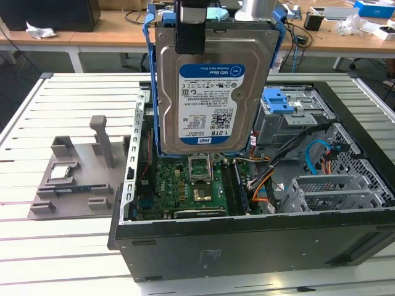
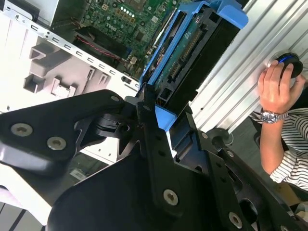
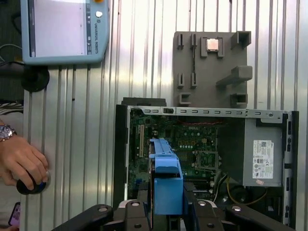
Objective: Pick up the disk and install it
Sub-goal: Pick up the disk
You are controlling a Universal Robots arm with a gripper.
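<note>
The disk, a silver hard drive with a white-and-blue label in a blue plastic caddy, hangs upright above the open computer case. My gripper is shut on its top edge, one black finger over the labelled face. The drive's lower edge is high above the motherboard. In the second wrist view my gripper clamps the caddy, and the disk shows its green circuit board side. The first wrist view looks down past my gripper along the blue caddy of the disk into the case.
A grey fixture plate with a small square chip lies beside the case. A blue latch piece sits on the drive bay. A person's hand rests on a black knob near a pendant screen.
</note>
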